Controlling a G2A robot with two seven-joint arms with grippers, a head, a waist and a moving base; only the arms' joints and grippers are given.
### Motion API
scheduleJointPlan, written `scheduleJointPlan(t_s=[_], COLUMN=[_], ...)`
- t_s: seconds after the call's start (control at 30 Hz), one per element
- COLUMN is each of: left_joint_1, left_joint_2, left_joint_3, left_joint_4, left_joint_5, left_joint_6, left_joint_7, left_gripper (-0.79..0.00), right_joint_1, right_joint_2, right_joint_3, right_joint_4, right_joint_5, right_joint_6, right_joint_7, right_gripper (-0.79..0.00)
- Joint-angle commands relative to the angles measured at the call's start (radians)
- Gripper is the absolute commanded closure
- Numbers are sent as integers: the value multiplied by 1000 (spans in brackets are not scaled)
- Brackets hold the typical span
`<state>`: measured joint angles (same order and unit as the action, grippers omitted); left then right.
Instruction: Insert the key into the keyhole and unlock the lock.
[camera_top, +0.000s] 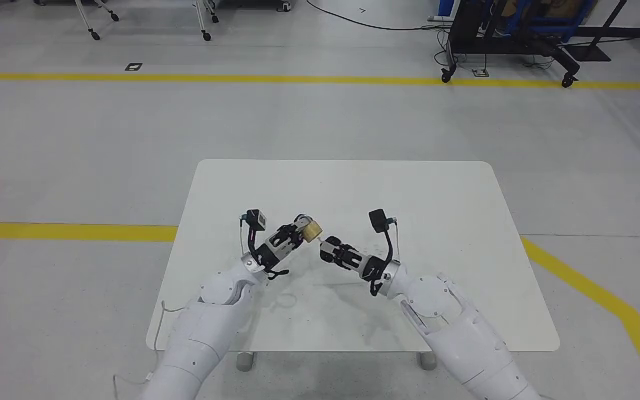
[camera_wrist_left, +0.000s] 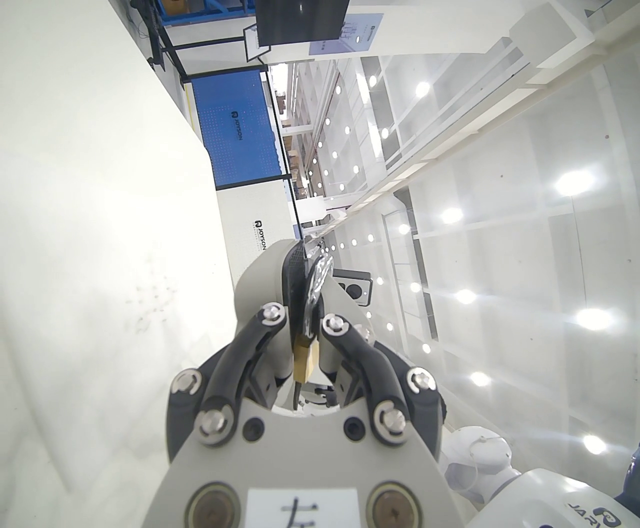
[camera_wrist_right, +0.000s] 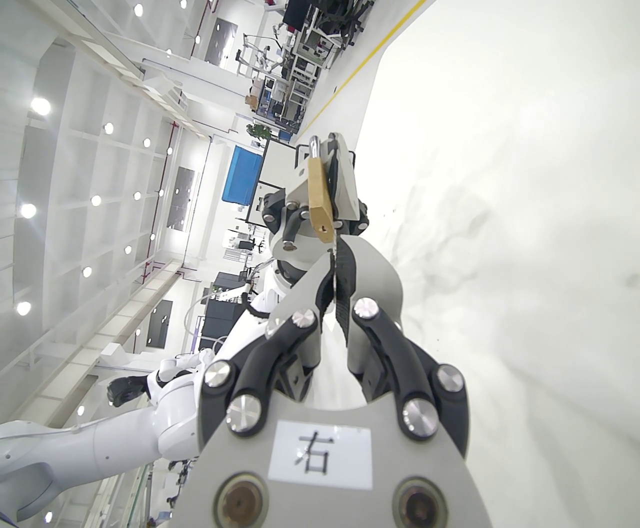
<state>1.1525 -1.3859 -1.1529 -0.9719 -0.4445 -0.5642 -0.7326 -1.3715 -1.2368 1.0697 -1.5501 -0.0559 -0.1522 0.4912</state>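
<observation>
Top view: both arms are raised over the white tabletop (camera_top: 450, 200), tips converging near its middle. The left end effector (camera_top: 301, 233) pinches the brass lock (camera_top: 312, 230). The right end effector (camera_top: 329, 248) sits just beside it, angled in from the other side. Left wrist view: left end effector (camera_wrist_left: 306, 285) closed tight on the lock (camera_wrist_left: 306, 361), brass body back between the finger links, silver shackle toward the tips. Right wrist view: right end effector (camera_wrist_right: 336, 267) clamped narrow on the key (camera_wrist_right: 330, 257), blade aimed at the keyhole (camera_wrist_right: 326, 231) in the lock (camera_wrist_right: 319, 192) end face. The tip is at or just short of it; can't tell if it has entered. Risks, as I judge them: a slight angle mismatch would jam the blade against the face, and a hard push could slide the lock in its pinch or twist the key between the pads.
</observation>
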Motion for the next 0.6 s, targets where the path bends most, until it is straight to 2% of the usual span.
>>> scheduleJointPlan(t_s=[0.0,0.57], left_joint_1=[-2,-10], left_joint_2=[0,0], left_joint_3=[1,11], left_joint_4=[1,12], left_joint_5=[0,9], left_joint_6=[2,2], left_joint_7=[1,9], left_gripper=[0,0], right_joint_1=[-1,6], right_joint_2=[0,-3], right_joint_3=[0,-8], right_joint_4=[-3,3], right_joint_5=[-2,6], right_joint_6=[-1,0], right_joint_7=[1,-1], right_gripper=[0,0])
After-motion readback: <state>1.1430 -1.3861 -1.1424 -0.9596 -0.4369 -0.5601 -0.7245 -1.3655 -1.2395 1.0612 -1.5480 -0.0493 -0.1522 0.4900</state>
